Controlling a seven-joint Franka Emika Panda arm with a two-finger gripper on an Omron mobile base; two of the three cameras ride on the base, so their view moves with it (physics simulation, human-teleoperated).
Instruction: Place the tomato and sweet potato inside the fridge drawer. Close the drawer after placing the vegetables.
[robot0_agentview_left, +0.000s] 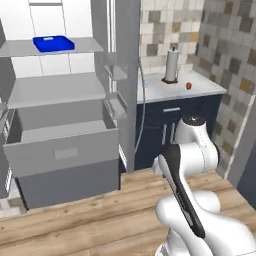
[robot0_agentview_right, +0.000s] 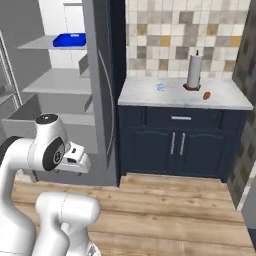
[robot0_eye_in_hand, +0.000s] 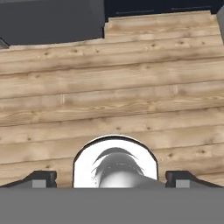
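Pointing down at the wooden floor (robot0_eye_in_hand: 131, 87), fingers (robot0_eye_in_hand: 41, 178) spread wide, holding nothing. Sweet potato (robot0_agentview_right: 207, 95) lying far off on the counter (robot0_agentview_right: 150, 95), near the paper towel roll (robot0_agentview_right: 193, 70), up and to the right of the hand; long way hard to tell. Fridge drawer (robot0_agentview_left: 65, 150) pulled out on the left. Tomato not spotted for sure. Needs a long reach right first.

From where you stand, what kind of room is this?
A kitchen, most likely: an open fridge with its drawer pulled out, a counter over dark blue cabinets, a paper towel roll and a tiled wall.
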